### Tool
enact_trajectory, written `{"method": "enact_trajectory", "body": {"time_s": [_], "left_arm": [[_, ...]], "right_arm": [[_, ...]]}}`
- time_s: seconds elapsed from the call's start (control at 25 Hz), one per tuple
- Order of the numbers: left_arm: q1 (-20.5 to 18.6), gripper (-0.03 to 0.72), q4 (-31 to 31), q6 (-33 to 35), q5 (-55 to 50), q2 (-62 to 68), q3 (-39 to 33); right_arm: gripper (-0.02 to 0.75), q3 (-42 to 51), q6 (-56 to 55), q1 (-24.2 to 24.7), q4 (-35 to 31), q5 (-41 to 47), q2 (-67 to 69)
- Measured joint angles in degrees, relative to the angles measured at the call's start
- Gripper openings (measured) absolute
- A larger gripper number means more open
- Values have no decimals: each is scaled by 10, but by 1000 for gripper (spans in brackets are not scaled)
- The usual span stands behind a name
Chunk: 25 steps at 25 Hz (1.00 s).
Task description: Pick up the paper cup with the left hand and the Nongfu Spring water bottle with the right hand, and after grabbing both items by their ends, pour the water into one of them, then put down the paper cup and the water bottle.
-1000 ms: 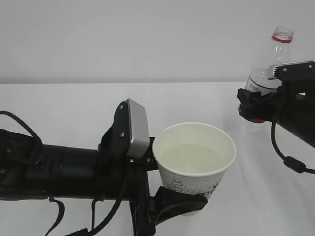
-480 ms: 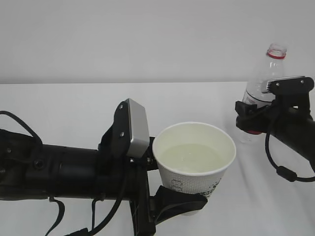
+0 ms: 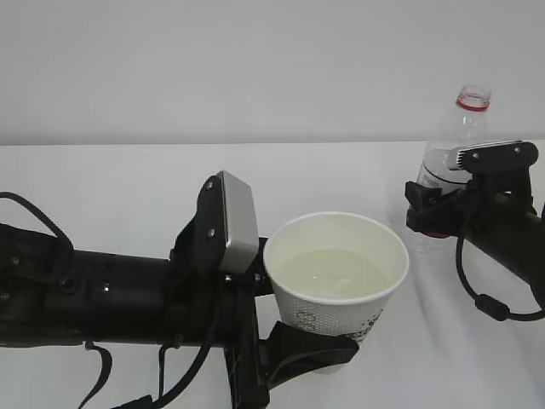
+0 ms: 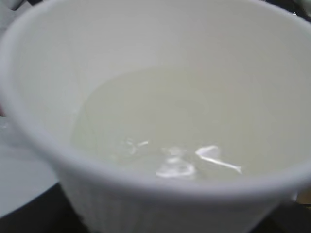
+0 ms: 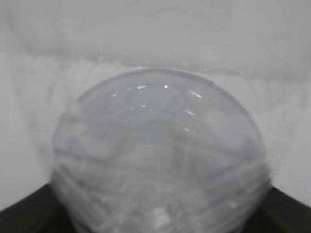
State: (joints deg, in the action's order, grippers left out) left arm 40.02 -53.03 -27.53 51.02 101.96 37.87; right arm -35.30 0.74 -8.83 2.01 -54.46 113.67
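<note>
Left hand [image 3: 319,349] clamped round cup [image 3: 336,281] holding water [image 3: 332,277]; right hand [image 3: 434,213] gripped upright bottle [image 3: 456,145] at right, well apart from cup

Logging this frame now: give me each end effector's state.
Left end effector: closed on the paper cup, which holds water.
Right end effector: closed on the Nongfu Spring water bottle, upright.

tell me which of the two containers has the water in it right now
Both. The paper cup is in the left gripper: a pale pool of water fills its lower part. The Nongfu Spring water bottle, upright in the right gripper, looks clear and still holds water.
</note>
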Motion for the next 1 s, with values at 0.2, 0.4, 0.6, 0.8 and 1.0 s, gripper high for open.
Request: {"method": "enact_trajectory", "body": {"time_s": [0.2,0.4,0.6,0.8,1.0], "left_arm": [[0,508,0,0,0,0,0],[0,507,0,0,0,0,0],[0,503,0,0,0,0,0],[0,502,0,0,0,0,0],[0,501,0,0,0,0,0]], "right_arm": [[524,0,1,0,0,-1,1],[538,0,2,0,0,-10,1],[608,11,2,0,0,-88,1],[640,23,2,0,0,-104,1],[643,37,2,0,-1,-106,1]]}}
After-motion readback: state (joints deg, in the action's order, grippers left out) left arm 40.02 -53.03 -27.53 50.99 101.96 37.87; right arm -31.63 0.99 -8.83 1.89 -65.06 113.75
